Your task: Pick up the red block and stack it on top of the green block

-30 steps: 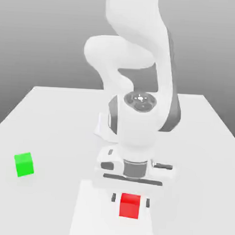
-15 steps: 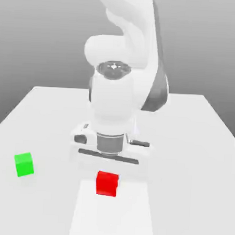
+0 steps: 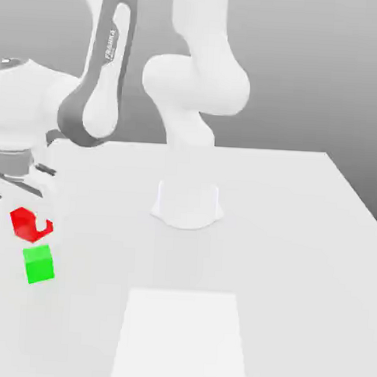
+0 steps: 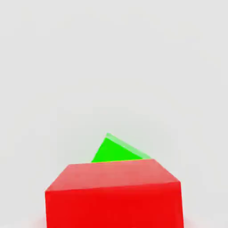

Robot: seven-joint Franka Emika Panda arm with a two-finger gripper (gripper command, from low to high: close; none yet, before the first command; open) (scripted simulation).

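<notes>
One end effector grasping red block | moved left, now above green block

The red block and the green block are showing flat, matt faces — no shine on either. The arm's white shell is looking like smooth, softly glossy plastic, while the pale worktop is appearing matt and even — unmarked.

Red block hides most of the green block; the picture's edge cuts off its base.
</notes>
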